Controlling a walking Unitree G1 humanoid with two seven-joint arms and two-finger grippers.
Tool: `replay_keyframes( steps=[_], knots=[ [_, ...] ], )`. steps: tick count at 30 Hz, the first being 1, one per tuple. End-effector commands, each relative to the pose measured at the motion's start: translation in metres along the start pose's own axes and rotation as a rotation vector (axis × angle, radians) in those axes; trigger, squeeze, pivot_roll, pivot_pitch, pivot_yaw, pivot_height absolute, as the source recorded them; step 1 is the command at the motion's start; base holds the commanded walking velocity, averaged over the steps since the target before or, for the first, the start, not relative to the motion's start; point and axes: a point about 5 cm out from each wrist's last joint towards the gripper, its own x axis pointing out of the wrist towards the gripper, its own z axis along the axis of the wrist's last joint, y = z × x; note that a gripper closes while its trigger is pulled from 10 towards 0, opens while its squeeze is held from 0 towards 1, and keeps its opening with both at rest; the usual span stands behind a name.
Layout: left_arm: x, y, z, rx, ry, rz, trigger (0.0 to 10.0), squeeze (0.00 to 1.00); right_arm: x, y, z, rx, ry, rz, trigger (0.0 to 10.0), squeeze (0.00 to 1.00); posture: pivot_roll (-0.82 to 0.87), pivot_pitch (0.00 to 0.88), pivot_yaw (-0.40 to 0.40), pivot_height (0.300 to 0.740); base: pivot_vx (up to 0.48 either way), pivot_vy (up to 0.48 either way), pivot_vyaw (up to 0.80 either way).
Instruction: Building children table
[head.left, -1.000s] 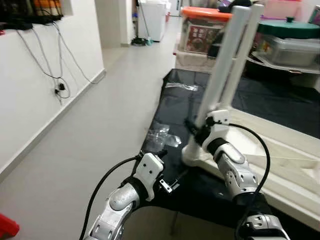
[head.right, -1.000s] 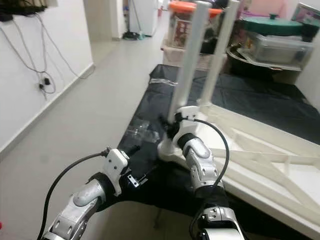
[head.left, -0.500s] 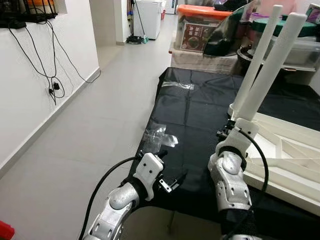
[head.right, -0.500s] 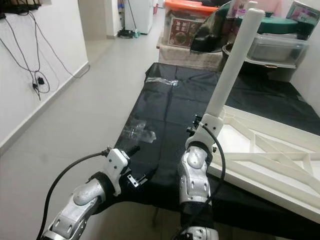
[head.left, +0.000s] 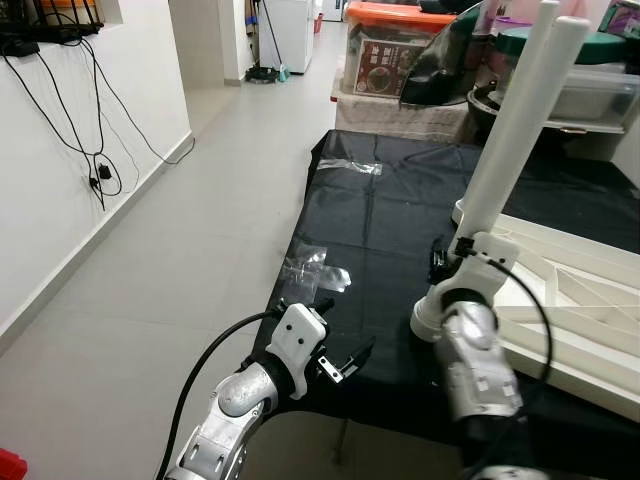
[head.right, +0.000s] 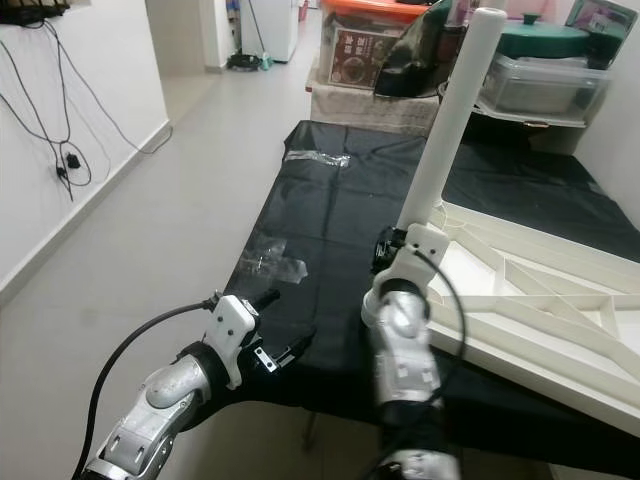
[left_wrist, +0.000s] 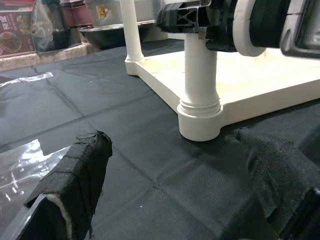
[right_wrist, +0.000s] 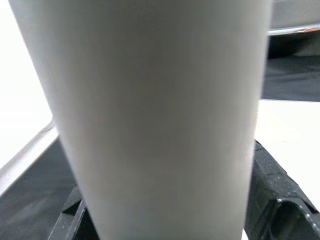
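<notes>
Right wrist view: the right pincer (right_wrist: 165, 220) is closed around a white cylindrical plastic table leg (right_wrist: 160, 115), with one black finger (right_wrist: 272, 200) pressed against each side of the tube. Seen from the head camera, this pincer (head.left: 447, 262) grips the leg (head.left: 520, 125) low down, just above the socket where the leg meets the white plastic tabletop (head.left: 590, 300). The tabletop lies upside down on a black sheet (head.left: 390, 215) spread over a table, its ribbed underside facing up and extending away from the pincer on the robot's right. A second white leg (head.left: 538, 40) rises just behind the gripped one, tilted the same way.

The left pincer (head.left: 340, 365) hangs open and empty, low over the near edge of the black sheet, well apart from the gripped leg; in the left wrist view its two padded fingers (left_wrist: 75, 180) stand wide, with the leg's base collar (left_wrist: 200, 117) ahead between them. A crumpled clear plastic bag (head.left: 315, 268) lies on the sheet just beyond this pincer. Farther off stand a clear storage box with an orange lid (head.left: 395, 55) and a green-lidded pot (head.left: 605, 45). Black cables (head.left: 75, 110) hang on the white wall to the left.
</notes>
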Motion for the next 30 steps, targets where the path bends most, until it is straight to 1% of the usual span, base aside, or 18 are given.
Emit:
replay_keyframes(
  steps=[1,3,4,5,7,8,9,11,12,13,15,17,19,21,24,26,27,30],
  knots=[
    [0.002,-0.002,-0.002,0.006,0.007,-0.011,10.0,0.00,0.002,0.000,-0.003,0.023,0.036,0.055,10.0,0.00,0.11,0.000,-0.063,0.740,0.000,0.000,0.00],
    [0.003,-0.003,-0.002,0.006,0.007,-0.012,10.0,0.00,0.003,-0.003,-0.002,0.021,0.045,0.087,10.0,0.00,0.11,0.000,-0.065,0.740,0.000,0.000,0.00],
    [0.004,-0.004,-0.002,0.006,0.005,-0.014,10.0,0.00,0.009,-0.011,0.004,0.031,0.082,0.277,10.0,0.00,0.11,0.000,-0.069,0.740,0.000,0.000,0.00],
    [0.004,-0.004,-0.002,0.006,0.005,-0.014,10.0,0.00,0.009,-0.011,0.004,0.031,0.082,0.277,10.0,0.00,0.11,0.000,-0.069,0.740,0.000,0.000,0.00],
    [0.004,-0.005,-0.002,0.008,0.004,-0.016,10.0,0.00,0.011,-0.014,0.006,0.003,0.120,0.414,10.0,0.00,0.11,0.000,-0.072,0.740,0.000,0.000,0.00],
    [0.004,-0.006,-0.003,0.008,0.004,-0.016,10.0,0.00,0.010,-0.011,0.006,-0.025,0.133,0.498,10.0,0.00,0.12,0.000,-0.075,0.740,0.000,0.000,0.00],
    [0.004,-0.006,-0.003,0.008,0.004,-0.016,10.0,0.00,0.010,-0.011,0.006,-0.025,0.133,0.498,10.0,0.00,0.12,0.000,-0.075,0.740,0.000,0.000,0.00],
    [0.004,-0.007,-0.003,0.009,0.003,-0.016,10.0,0.00,0.006,-0.003,0.004,-0.070,0.170,0.725,10.0,0.00,0.13,0.000,-0.084,0.740,0.000,0.000,0.00],
    [0.004,-0.007,-0.003,0.009,0.003,-0.016,10.0,0.00,0.005,0.000,0.003,-0.064,0.197,0.827,10.0,0.00,0.14,0.000,-0.093,0.740,0.000,0.000,0.00],
    [0.004,-0.008,-0.003,0.010,0.004,-0.016,10.0,0.00,0.004,0.002,0.002,-0.054,0.213,0.882,10.0,0.00,0.14,0.000,-0.093,0.740,0.000,0.000,0.00],
    [0.004,-0.008,-0.003,0.010,0.004,-0.016,10.0,0.00,0.004,0.002,0.002,-0.046,0.221,0.906,10.0,0.00,0.14,0.000,-0.093,0.740,0.000,0.000,0.00],
    [0.003,-0.009,-0.003,0.011,0.005,-0.016,10.0,0.00,0.006,0.010,0.002,-0.016,0.260,1.028,10.0,0.00,0.16,0.000,-0.110,0.740,0.000,0.000,0.00],
    [0.003,-0.009,-0.003,0.011,0.005,-0.016,10.0,0.00,0.006,0.010,0.002,-0.016,0.260,1.028,10.0,0.00,0.16,0.000,-0.110,0.740,0.000,0.000,0.00],
    [0.001,-0.009,-0.004,0.012,0.007,-0.016,10.0,0.00,0.007,0.018,0.002,0.003,0.300,1.143,10.0,0.00,0.17,0.000,-0.112,0.740,0.000,0.000,0.00],
    [0.000,-0.009,-0.005,0.012,0.010,-0.017,10.0,0.00,0.005,0.026,0.001,0.007,0.332,1.256,10.0,0.00,0.17,0.000,-0.111,0.740,0.000,0.000,0.00],
    [0.000,-0.009,-0.005,0.012,0.010,-0.017,10.0,0.00,0.005,0.026,0.001,0.007,0.332,1.256,10.0,0.00,0.17,0.000,-0.111,0.740,0.000,0.000,0.00],
    [-0.001,-0.009,-0.005,0.012,0.011,-0.018,10.0,0.00,0.003,0.029,0.001,0.014,0.341,1.308,9.8,0.00,0.17,0.000,-0.111,0.740,0.000,0.000,0.00],
    [-0.001,-0.009,-0.005,0.012,0.011,-0.018,10.0,0.00,0.003,0.029,0.001,0.014,0.341,1.308,9.8,0.00,0.17,0.000,-0.111,0.740,0.000,0.000,0.00]
  ],
)
